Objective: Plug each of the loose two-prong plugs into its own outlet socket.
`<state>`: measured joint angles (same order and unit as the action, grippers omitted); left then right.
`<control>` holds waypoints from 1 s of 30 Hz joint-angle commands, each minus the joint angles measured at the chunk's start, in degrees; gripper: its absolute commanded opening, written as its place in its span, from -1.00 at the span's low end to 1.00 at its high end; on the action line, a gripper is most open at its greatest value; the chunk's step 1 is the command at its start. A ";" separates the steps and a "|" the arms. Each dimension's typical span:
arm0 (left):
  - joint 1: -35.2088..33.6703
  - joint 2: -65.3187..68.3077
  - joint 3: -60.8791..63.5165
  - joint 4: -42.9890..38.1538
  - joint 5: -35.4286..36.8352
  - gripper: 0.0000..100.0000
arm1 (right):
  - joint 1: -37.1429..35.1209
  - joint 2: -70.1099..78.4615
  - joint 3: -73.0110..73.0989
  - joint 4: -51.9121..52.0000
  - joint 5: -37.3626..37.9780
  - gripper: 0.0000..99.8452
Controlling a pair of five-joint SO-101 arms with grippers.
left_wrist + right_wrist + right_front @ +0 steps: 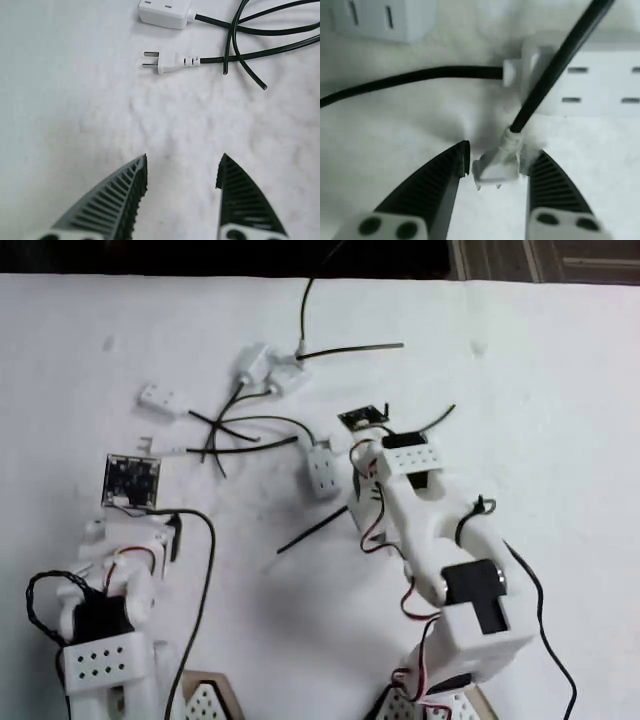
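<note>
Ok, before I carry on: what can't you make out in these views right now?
- Right wrist view: whether the right gripper actually clamps the plug. The plug's prongs are blurred.
- Left wrist view: the outlet block is cut off by the picture's edge, so its socket count is unknown.
- High view: that plug is hidden under the right arm.

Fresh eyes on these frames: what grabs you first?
The right gripper, jaws open either side of a white plug whose black cord rises past an outlet block. Next, the tangle of black cords in the middle of the table. The left gripper sits open over bare table, a loose plug lying ahead.
</note>
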<state>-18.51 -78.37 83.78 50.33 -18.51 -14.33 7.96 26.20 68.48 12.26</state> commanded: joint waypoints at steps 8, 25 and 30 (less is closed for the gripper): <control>-0.48 -0.66 -1.14 -0.88 0.53 -0.54 | 6.90 -0.22 -2.64 -0.40 4.84 -0.96; -0.48 -0.66 -1.14 -0.88 0.53 -0.54 | 6.64 -11.03 -2.73 7.69 4.75 -0.72; -0.48 -0.66 -1.14 -0.88 0.53 -0.54 | 6.73 -16.04 -1.67 8.57 4.92 -0.72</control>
<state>-18.51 -78.37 83.78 50.33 -18.51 -7.91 -3.91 25.76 76.13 16.84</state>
